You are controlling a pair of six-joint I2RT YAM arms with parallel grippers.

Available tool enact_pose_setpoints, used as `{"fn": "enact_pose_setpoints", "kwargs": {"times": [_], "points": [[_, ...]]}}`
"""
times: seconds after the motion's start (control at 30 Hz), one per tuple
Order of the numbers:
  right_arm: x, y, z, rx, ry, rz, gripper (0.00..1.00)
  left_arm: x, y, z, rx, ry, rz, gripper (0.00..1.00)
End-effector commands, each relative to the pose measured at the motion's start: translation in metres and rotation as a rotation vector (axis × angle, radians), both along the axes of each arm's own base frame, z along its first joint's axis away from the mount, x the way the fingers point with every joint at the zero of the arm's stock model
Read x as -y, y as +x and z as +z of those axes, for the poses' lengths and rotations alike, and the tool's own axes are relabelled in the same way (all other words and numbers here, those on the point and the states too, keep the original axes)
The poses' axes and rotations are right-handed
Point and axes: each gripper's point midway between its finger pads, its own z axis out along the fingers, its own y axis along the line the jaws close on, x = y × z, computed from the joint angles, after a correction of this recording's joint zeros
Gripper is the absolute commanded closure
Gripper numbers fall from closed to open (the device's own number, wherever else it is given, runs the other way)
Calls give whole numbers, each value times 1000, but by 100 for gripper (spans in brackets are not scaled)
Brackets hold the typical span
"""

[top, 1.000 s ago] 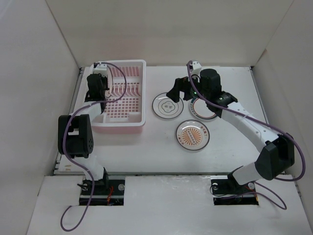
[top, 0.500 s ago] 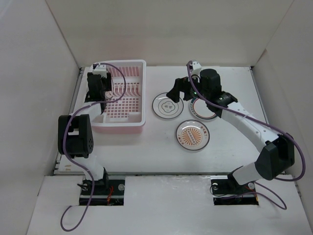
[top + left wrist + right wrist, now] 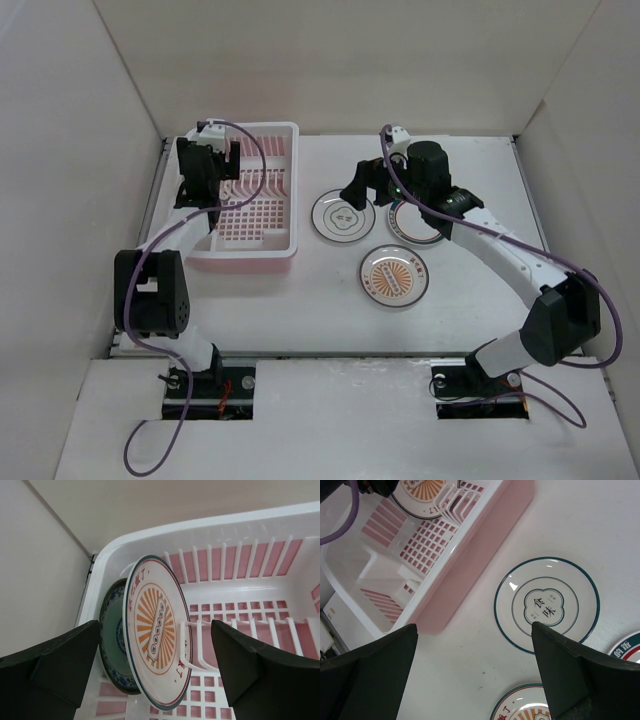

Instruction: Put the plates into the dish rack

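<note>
Left pincer (image 3: 154, 630), as you see from its wrist camera, has both fingers wide apart and grips nothing. It hangs over the pink rectangular plastic dish rack with white rim (image 3: 200, 527), which sits at the far left corner of the white desk (image 3: 300, 300). Your right pincer (image 3: 474, 630) is equally wide open and empty, above bare desk beside the rack.

You can count five plates. Two stand on edge in the rack, at the side nearest the left edge of the desk. One is a white round plate with orange sunburst centre (image 3: 150, 610), resting against the white upright dividers (image 3: 192, 645). The other is a dark green round plate with blue-patterned border (image 3: 112, 630) just behind it, mostly hidden. Three lie flat on the desk, right of the rack:
- a white round plate with dark centre mark (image 3: 546, 605)
- a green-rimmed round plate (image 3: 415, 235), partly covered by the right arm
- a second orange sunburst plate (image 3: 394, 275), nearer the near edge

Only the left wrist camera shows you the two racked plates clearly; from above, the left arm covers them. In the right wrist view the green-rimmed plate and the second sunburst plate are cut off by the picture border.
</note>
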Motion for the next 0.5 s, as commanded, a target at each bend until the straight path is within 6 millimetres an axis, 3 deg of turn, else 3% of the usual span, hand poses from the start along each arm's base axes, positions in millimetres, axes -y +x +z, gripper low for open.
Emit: {"fn": "enact_pose_setpoints", "kwargs": {"times": [0.0,0.07,0.1,0.13,0.2,0.23,0.27,0.3,0.33,0.37,0.4,0.43,0.47], "points": [[-5,4,20,61,16,6,0,2,-2,66,127,17,14,9],[-5,7,16,55,8,-5,0,6,-7,86,153,14,5,0],[2,12,15,58,3,-34,0,5,-7,88,153,2,17,0],[6,18,12,55,1,-46,0,10,-9,105,181,-15,8,0],[21,31,7,56,20,-56,0,16,-14,117,169,-96,16,0],[26,36,2,41,42,-54,0,18,-13,149,213,-142,18,0],[30,36,2,38,70,-27,0,22,-14,161,213,-180,8,0],[48,49,-6,32,72,-62,0,28,-19,159,150,-209,-9,0],[53,56,-16,20,65,-60,0,39,-22,173,148,-265,-40,0],[56,60,-18,19,63,-46,0,48,-26,199,173,-297,-88,0],[60,65,-22,16,62,-29,0,56,-39,213,181,-327,-118,0],[60,69,-22,12,57,-12,2,64,-49,226,205,-359,-150,0],[57,72,-41,-37,44,8,2,76,-60,225,194,-423,-203,0]]}}
